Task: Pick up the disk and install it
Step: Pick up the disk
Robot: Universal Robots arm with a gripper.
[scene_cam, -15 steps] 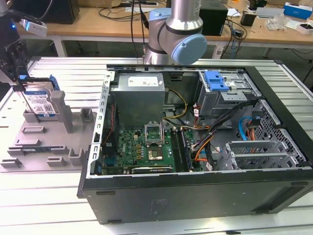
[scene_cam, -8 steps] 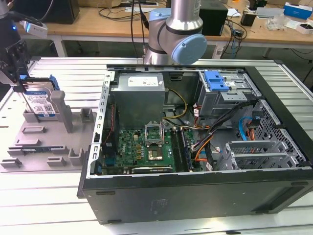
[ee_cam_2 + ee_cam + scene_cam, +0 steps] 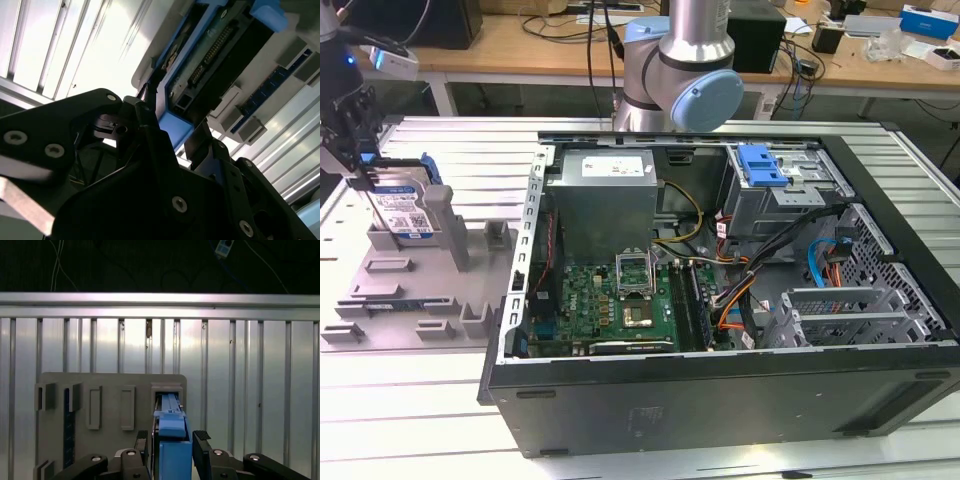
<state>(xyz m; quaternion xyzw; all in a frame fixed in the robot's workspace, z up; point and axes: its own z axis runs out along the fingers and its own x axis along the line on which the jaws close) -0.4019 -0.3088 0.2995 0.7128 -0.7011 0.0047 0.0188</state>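
Observation:
The disk (image 3: 405, 210), a silver drive with a blue-and-white label in a blue carrier, stands on edge in a slot of the grey holder (image 3: 410, 290) at the exterior view's left. My gripper (image 3: 360, 178) comes down on its upper edge. In the first wrist view the gripper (image 3: 172, 439) has its black fingers (image 3: 142, 440) open on both sides of the disk (image 3: 172, 415), which rests in the holder (image 3: 110, 390). In the second wrist view the gripper's open fingers stand around the disk (image 3: 210, 45) near its connector end.
An open computer case (image 3: 720, 390) lies on the ribbed metal table (image 3: 440, 140), with a motherboard, cables and a grey drive cage (image 3: 790, 205) carrying a blue clip (image 3: 763, 165). The arm's base (image 3: 675, 70) stands behind the case. Wooden benches with clutter run along the back.

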